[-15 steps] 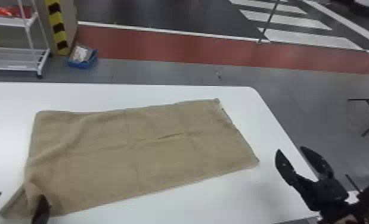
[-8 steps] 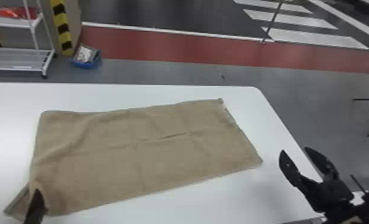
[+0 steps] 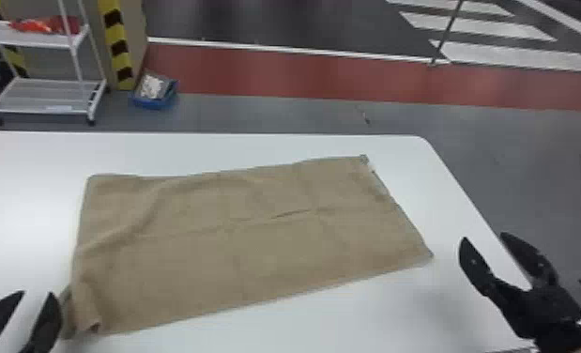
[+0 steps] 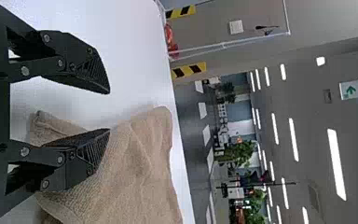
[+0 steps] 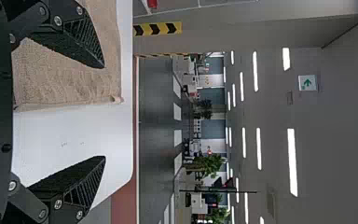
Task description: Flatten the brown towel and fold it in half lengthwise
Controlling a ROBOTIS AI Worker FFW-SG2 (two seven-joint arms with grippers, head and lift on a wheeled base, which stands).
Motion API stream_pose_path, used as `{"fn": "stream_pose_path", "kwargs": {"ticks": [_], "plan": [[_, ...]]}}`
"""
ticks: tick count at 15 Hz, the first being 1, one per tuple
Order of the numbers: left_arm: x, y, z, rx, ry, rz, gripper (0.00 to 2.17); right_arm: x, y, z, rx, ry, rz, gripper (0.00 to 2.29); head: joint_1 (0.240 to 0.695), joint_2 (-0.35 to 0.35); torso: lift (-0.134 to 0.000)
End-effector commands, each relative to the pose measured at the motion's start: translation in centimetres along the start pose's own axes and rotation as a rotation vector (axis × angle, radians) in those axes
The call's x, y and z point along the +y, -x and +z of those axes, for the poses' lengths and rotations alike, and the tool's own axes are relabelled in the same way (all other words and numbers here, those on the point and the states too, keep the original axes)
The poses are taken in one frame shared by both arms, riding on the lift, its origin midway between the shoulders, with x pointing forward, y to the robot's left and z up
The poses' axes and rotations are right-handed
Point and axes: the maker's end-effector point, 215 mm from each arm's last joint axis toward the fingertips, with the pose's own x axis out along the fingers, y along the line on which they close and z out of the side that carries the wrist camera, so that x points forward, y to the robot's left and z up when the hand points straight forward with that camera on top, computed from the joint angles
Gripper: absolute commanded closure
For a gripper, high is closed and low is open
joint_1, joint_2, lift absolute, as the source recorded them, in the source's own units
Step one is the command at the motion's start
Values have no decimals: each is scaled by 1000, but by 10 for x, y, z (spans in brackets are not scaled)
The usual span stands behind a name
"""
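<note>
For the brown cloth towel point(image 3: 265, 244), that rumpled near-left corner point(image 3: 85, 305) should be pinched right at the edge and eased outward — no yanking. Counted: one towel, laid on one smooth white table point(image 3: 397, 310); one black left gripper point(image 3: 35, 293), one black right gripper point(image 3: 484, 236) — fingers spread, nothing held.

Bottom left, the left tool point(image 3: 36, 293) gets cut off. Upper left, stuff point(image 3: 152, 87) in the blue box point(image 3: 153, 103) is too blurry.
</note>
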Motion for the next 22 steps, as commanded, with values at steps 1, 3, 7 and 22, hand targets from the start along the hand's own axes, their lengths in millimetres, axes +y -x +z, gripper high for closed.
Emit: {"fn": "stream_pose_path", "kwargs": {"ticks": [1, 3, 7, 22], "plan": [[-2, 1, -6, 18, 4, -6, 714, 2, -1, 0, 0, -1, 4, 215, 695, -181, -128], [-4, 2, -6, 21, 11, -3, 674, 1, -1, 0, -1, 0, 2, 215, 695, -181, -128], [-6, 1, -26, 99, -2, -10, 674, -1, 0, -1, 2, 0, 1, 215, 695, -184, -128], [-17, 8, -45, 244, -3, -63, 1690, 1, -1, -4, 0, -3, 2, 215, 695, -203, -128]]}}
